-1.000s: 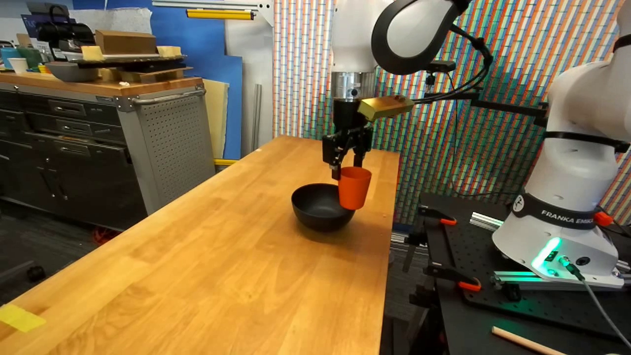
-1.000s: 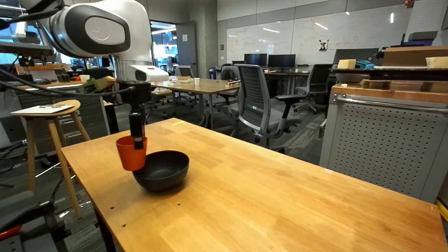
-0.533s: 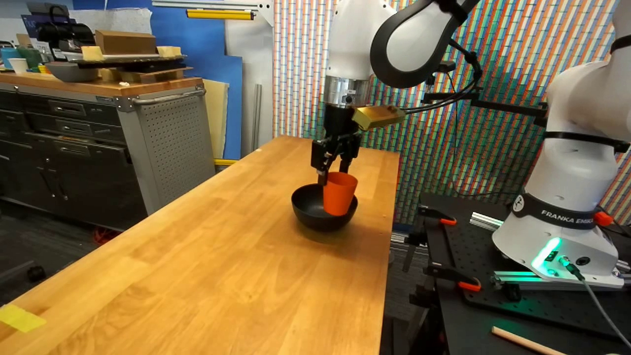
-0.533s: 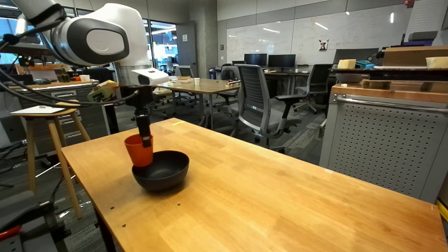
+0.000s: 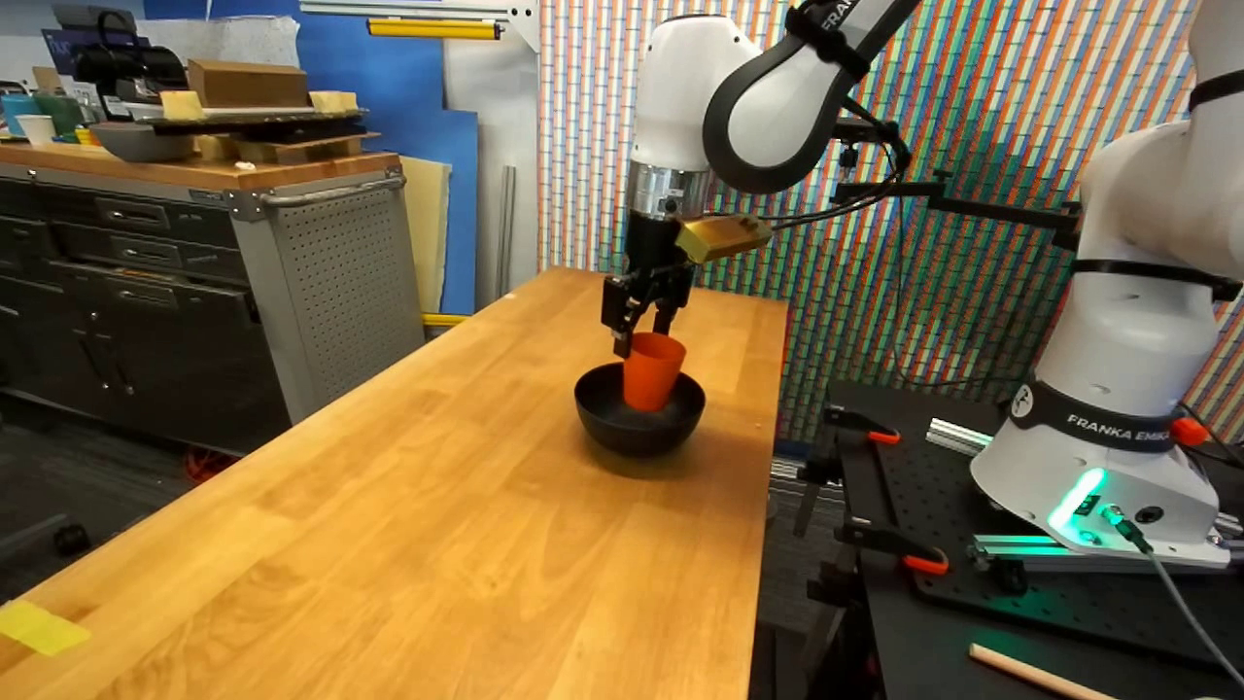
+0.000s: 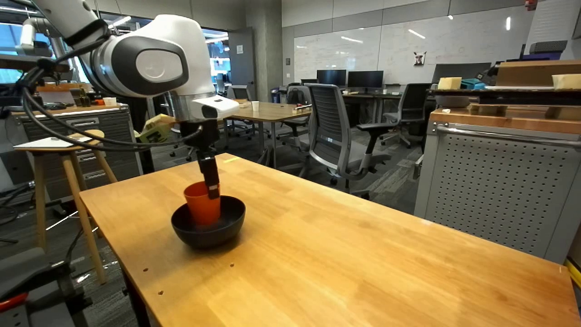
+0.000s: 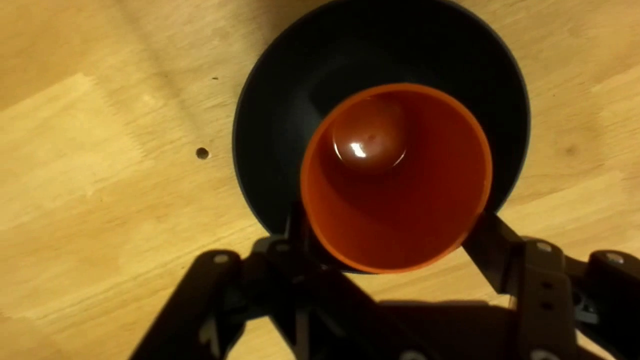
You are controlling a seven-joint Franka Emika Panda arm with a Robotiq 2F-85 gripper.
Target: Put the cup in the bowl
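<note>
The orange-red cup [image 5: 653, 374] is held upright with a slight tilt inside the outline of the black bowl [image 5: 607, 426]. In an exterior view the cup [image 6: 203, 206] has its lower part below the rim of the bowl [image 6: 209, 238]. I cannot tell whether its base touches the bowl's bottom. In the wrist view I look into the cup [image 7: 400, 200], with the bowl [image 7: 280, 115] around most of it. My gripper [image 7: 391, 226] has a finger on each side of the cup near its rim, shut on it. The gripper also shows in both exterior views [image 5: 643, 335] [image 6: 212, 190].
The bowl stands on a wooden table [image 5: 418, 525], near its edge on the robot base [image 5: 1098, 467] side. Yellow tape [image 5: 41, 627] lies at a table corner. A grey cart [image 6: 499, 181], a chair [image 6: 333, 131] and a wooden stool [image 6: 72, 145] stand around the table.
The cup, held in my gripper, has moved from over the bowl's near-robot rim to over its middle and is now lower inside it. The bowl has not moved.
</note>
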